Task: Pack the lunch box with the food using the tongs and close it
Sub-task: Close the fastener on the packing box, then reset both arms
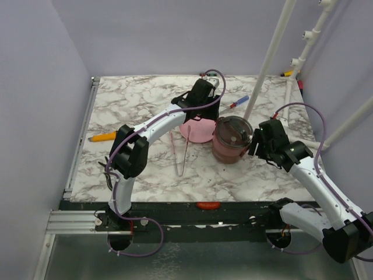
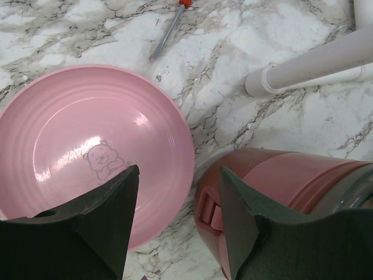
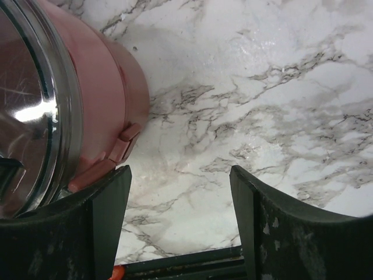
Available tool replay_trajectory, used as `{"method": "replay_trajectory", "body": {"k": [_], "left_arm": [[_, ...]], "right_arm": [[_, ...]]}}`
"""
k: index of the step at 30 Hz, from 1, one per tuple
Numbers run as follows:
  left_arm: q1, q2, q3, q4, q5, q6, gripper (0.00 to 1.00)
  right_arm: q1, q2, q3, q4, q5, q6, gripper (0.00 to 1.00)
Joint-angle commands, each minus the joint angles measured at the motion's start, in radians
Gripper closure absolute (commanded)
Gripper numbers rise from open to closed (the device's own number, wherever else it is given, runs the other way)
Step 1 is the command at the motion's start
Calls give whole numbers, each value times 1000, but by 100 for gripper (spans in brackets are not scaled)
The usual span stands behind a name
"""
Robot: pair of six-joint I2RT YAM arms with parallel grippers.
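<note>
The lunch box [image 1: 231,140] stands assembled in the middle of the table, dusty red with a clear lid [image 3: 23,87] on top. My left gripper [image 2: 178,169] hangs open above the gap between the empty pink plate [image 2: 93,151] and the lunch box [image 2: 280,175], holding nothing. My right gripper [image 3: 180,169] is open just right of the lunch box, its left finger close to a side latch [image 3: 125,143]. The pink tongs [image 1: 179,153] lie on the marble left of the box. No food shows; the plate is bare.
A red-and-blue screwdriver [image 1: 239,102] lies behind the plate. White pipe posts [image 1: 271,58] rise at the back right. An orange object [image 1: 102,137] lies at the left, and a red-orange piece [image 1: 208,205] sits on the front rail.
</note>
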Motion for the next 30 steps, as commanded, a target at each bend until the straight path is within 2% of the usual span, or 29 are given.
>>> {"method": "replay_trajectory", "body": {"k": [1, 10, 15, 30], "left_arm": [[-12, 1, -26, -28, -10, 1, 42], [-12, -13, -44, -35, -47, 5, 41], [-7, -32, -35, -47, -119, 11, 39], [65, -114, -37, -58, -165, 16, 34]], "right_arm": [[3, -28, -17, 128, 71, 21, 27], [3, -26, -44, 122, 34, 28, 27], [3, -36, -50, 104, -20, 28, 27], [3, -148, 21, -86, 164, 97, 19]]}}
